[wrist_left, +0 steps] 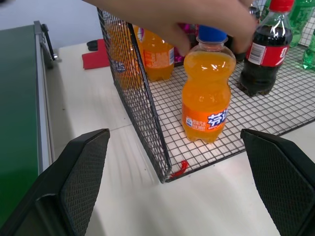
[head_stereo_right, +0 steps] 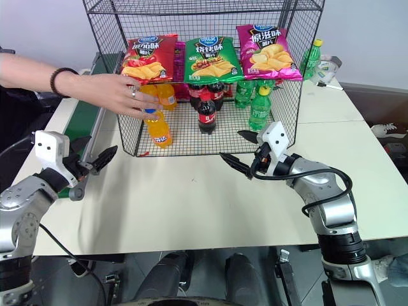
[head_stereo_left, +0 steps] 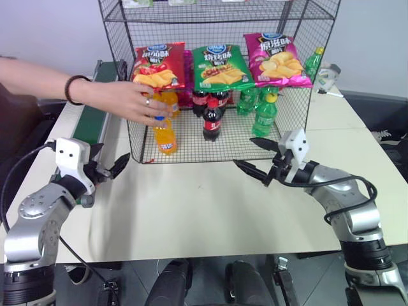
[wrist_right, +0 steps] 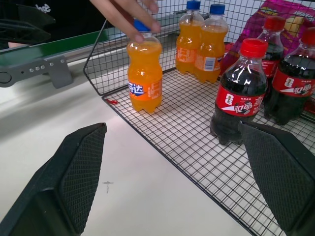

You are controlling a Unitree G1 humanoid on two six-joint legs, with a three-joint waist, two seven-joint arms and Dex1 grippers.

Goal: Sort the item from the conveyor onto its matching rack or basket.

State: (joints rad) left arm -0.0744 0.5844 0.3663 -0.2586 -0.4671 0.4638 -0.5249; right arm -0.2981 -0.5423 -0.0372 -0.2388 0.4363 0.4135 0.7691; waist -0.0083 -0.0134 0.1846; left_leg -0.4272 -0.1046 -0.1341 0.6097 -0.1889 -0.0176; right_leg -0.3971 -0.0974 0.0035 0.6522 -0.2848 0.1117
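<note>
Orange soda bottle (wrist_left: 205, 93): upright on the rack (head_stereo_left: 191, 150) mesh floor near its front left corner, blue cap under a person's hand (head_stereo_left: 124, 99). Full, so moderately heavy; rigid but smooth, likely slippery. Best gripped at the labelled waist. Left gripper (head_stereo_left: 105, 167) and right gripper (head_stereo_left: 260, 158) jaws wide, holding nothing, hovering over the surface (head_stereo_left: 204, 210).

Orange soda bottle (wrist_left: 205, 93): cap partly covered by person's hand (head_stereo_left: 131, 100). Conveyor (wrist_left: 19, 113): cut off at frame edge. Rack (head_stereo_left: 217, 13): top cropped. Label brand name legible.
</note>
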